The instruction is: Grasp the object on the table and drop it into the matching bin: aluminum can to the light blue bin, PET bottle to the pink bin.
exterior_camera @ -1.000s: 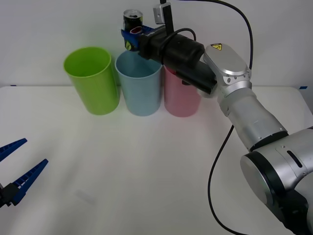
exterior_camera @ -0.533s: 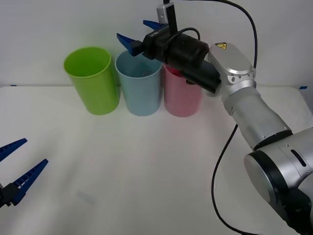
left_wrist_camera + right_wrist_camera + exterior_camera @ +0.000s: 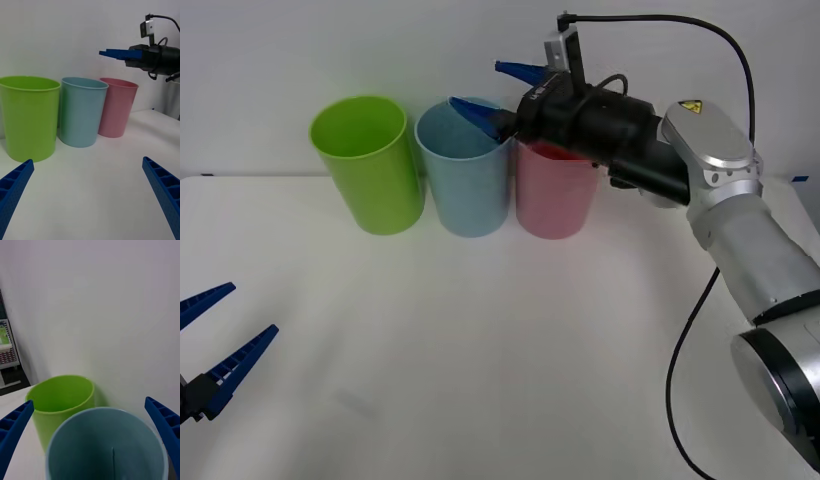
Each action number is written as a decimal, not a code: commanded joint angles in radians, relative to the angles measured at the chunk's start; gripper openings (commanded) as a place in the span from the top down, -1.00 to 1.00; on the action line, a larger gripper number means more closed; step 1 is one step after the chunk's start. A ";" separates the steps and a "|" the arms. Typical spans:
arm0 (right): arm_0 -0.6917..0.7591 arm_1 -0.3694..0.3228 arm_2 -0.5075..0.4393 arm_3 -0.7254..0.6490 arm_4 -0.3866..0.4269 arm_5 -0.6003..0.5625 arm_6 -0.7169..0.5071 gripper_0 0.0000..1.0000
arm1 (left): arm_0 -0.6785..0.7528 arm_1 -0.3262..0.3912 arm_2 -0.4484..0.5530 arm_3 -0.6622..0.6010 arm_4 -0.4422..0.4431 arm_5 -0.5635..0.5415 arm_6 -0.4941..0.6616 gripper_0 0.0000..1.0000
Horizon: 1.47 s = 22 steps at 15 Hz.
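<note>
My right gripper hangs open in the air, above the rims of the light blue bin and the pink bin, with nothing between its fingers. In the right wrist view the right gripper looks down over the light blue bin. The part of the bin's inside that shows is bare. The aluminum can is hidden. My left gripper rests open low at the table's near left corner. The left wrist view shows the light blue bin, the pink bin and the right gripper above them.
A lime green bin stands left of the light blue one, the three in a row at the table's back edge against a white wall. A black cable loops from the right arm down past the table's right side.
A second ago my right gripper held the can over the light blue bin. It then opened, the can left its fingers and dropped from sight, and the gripper has drawn back to the right.
</note>
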 commanded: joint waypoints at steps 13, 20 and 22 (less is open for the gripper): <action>0.511 -0.433 0.168 -0.699 -0.301 0.197 -0.020 -1.00 | 0.000 0.000 0.000 0.000 0.000 0.000 0.000 -1.00; 0.798 -0.513 0.016 -0.877 -0.309 0.199 0.021 -1.00 | 0.000 0.000 0.000 0.000 0.000 0.000 0.000 -1.00; 0.864 -0.519 -0.022 -0.894 -0.310 0.194 0.093 -1.00 | 0.000 0.000 0.000 0.000 0.000 0.000 0.000 -1.00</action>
